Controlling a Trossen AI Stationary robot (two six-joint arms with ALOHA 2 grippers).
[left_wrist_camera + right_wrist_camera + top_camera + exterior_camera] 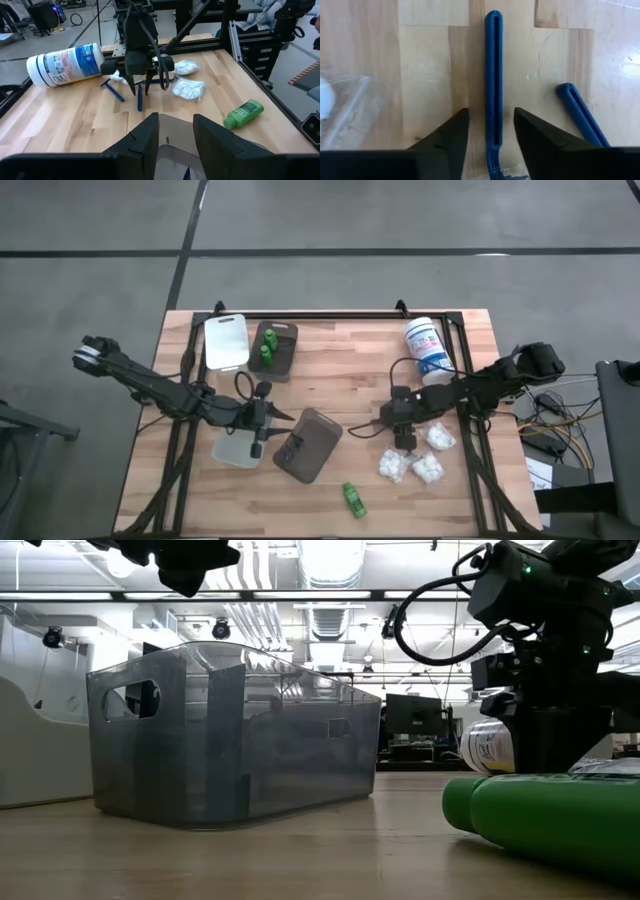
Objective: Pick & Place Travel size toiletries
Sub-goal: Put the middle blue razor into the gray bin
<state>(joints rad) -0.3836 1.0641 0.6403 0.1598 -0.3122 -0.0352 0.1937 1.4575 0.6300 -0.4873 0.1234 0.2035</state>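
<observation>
My right tool (489, 131) hangs open over a slim blue plastic stick (493, 75) lying on the wooden counter (425, 65) between its fingers, ungrasped, so with white packets (428, 469) beside and a green bottle (354, 500) beyond, most sorting remains.

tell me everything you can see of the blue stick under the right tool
The blue stick is slim, dark blue and plastic-looking, with a long groove down its length. It lies flat on the wooden table, lined up between the open fingers of the right tool, which has not closed on it. A second blue stick lies apart, angled.
</observation>
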